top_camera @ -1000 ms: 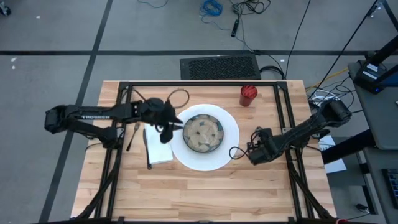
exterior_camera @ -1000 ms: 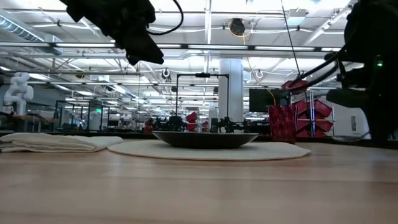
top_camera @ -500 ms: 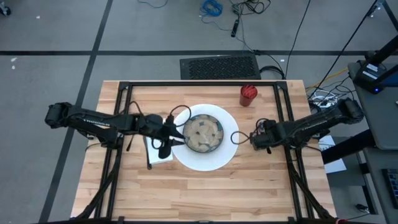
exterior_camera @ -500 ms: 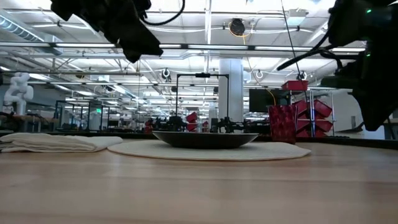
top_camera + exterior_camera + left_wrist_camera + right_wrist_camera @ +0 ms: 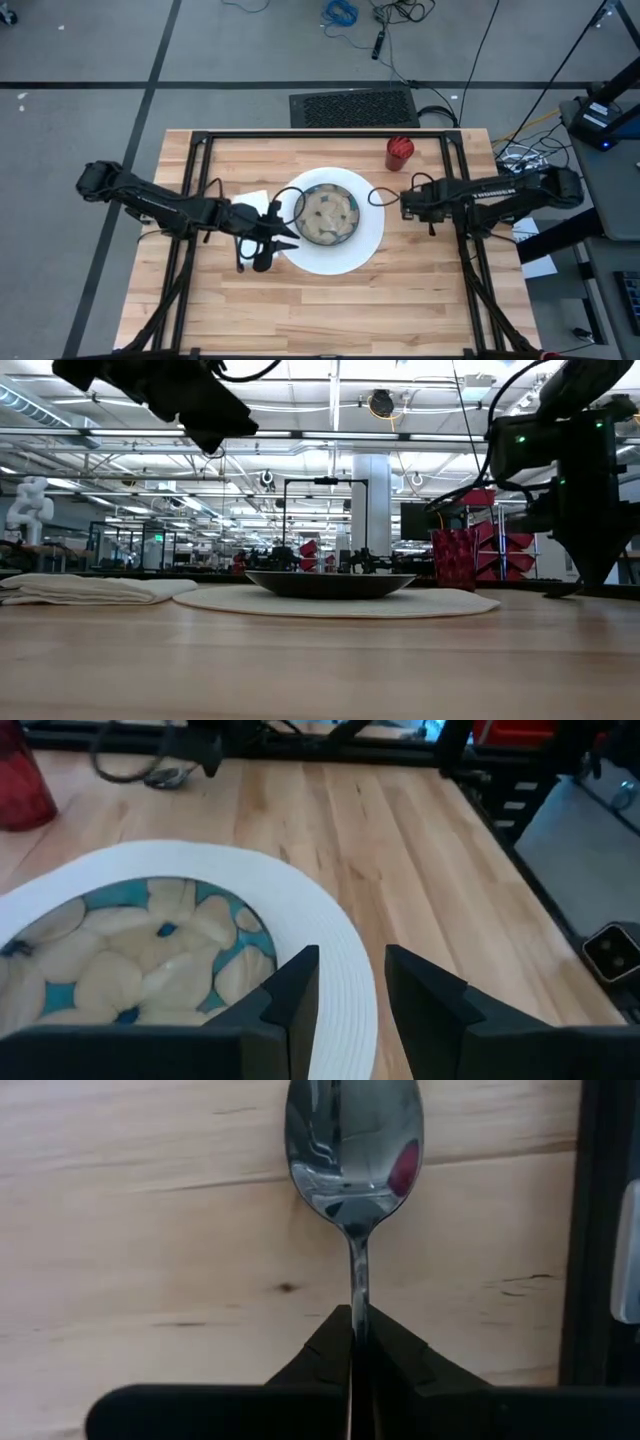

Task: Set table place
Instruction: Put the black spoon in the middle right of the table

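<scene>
On the table (image 5: 330, 310) lies a round white plate (image 5: 368, 235) with a blue and cream patterned bowl (image 5: 325, 213) on it. My left gripper (image 5: 285, 233) hangs open and empty above the plate's left rim (image 5: 330, 930), over a folded white napkin (image 5: 255, 200) that the arm mostly hides. My right gripper (image 5: 408, 200) is to the right of the plate, pointing down, shut on a metal spoon (image 5: 353, 1145). A red cup (image 5: 399, 152) stands at the far side. My right gripper pinches the spoon's thin handle (image 5: 358, 1285) between its two shut fingers, a short way behind the spoon's bowl. The spoon's bowl (image 5: 353, 1145) sticks out past the fingertips, over bare wood. The fingers hide the rest of the handle.
A dark utensil (image 5: 240, 263) lies beside the napkin, under the left arm. The black tube frame (image 5: 320, 137) runs around the tabletop. Bare wood lies along the near side and between the plate and the right frame tube (image 5: 462, 190).
My left gripper has swung toward the table's near edge and sunk a little, from over the napkin's far part to the plate's left rim, staying open. My right gripper has carried the spoon toward the far edge, its wrist rolling, and stayed shut on it.
</scene>
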Controlling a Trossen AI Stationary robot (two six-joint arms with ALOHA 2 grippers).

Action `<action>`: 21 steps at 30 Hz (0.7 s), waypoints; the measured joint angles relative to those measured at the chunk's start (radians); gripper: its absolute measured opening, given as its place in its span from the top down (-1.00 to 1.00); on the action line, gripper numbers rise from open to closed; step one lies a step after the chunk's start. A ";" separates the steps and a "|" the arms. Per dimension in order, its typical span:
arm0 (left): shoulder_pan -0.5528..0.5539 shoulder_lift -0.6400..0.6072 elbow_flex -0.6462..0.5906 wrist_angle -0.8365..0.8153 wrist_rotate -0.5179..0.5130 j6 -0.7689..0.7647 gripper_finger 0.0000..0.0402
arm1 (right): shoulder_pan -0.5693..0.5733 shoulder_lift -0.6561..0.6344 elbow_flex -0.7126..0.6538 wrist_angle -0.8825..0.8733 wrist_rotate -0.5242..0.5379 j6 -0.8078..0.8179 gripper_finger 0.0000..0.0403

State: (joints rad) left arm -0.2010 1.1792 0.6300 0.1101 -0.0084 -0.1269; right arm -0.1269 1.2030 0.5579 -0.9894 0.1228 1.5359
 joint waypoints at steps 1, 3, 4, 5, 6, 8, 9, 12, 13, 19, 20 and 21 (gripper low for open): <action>-0.007 0.002 0.000 0.003 -0.003 0.000 0.49 | -0.017 0.000 0.000 0.000 -0.010 -0.015 1.00; -0.018 0.009 0.000 0.026 -0.006 0.000 0.49 | -0.040 0.000 0.000 0.003 -0.025 -0.053 1.00; -0.023 0.011 0.000 0.025 -0.006 0.001 0.49 | -0.045 0.000 0.000 0.004 -0.031 -0.063 1.00; -0.026 0.012 0.000 0.020 -0.006 0.000 0.49 | -0.048 0.000 0.000 0.004 -0.040 -0.072 1.00; -0.030 0.013 0.000 0.019 -0.006 0.000 0.49 | -0.051 0.000 0.000 0.006 -0.046 -0.079 1.00; -0.033 0.013 0.000 0.019 -0.008 0.000 0.49 | -0.051 0.000 0.000 0.006 -0.052 -0.082 0.99; -0.036 0.013 0.000 0.019 -0.010 0.000 0.49 | -0.051 0.000 0.000 0.006 -0.052 -0.081 0.97; -0.041 0.013 0.000 0.019 -0.018 0.000 0.49 | -0.051 0.002 0.000 0.006 -0.052 -0.081 0.91; -0.044 0.013 0.000 0.019 -0.019 0.000 0.49 | -0.051 0.004 0.000 0.006 -0.051 -0.081 0.88; -0.059 0.013 0.000 0.018 -0.022 0.000 0.49 | -0.051 0.034 0.000 0.013 -0.051 -0.082 0.76; -0.062 0.013 0.000 0.018 -0.023 0.000 0.49 | -0.051 0.040 0.000 0.015 -0.051 -0.082 0.75; -0.064 0.013 0.000 0.018 -0.023 0.000 0.49 | -0.051 0.045 0.000 0.017 -0.051 -0.084 0.75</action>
State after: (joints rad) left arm -0.2649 1.1919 0.6300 0.1277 -0.0314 -0.1268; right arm -0.1783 1.2484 0.5579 -0.9727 0.0719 1.4522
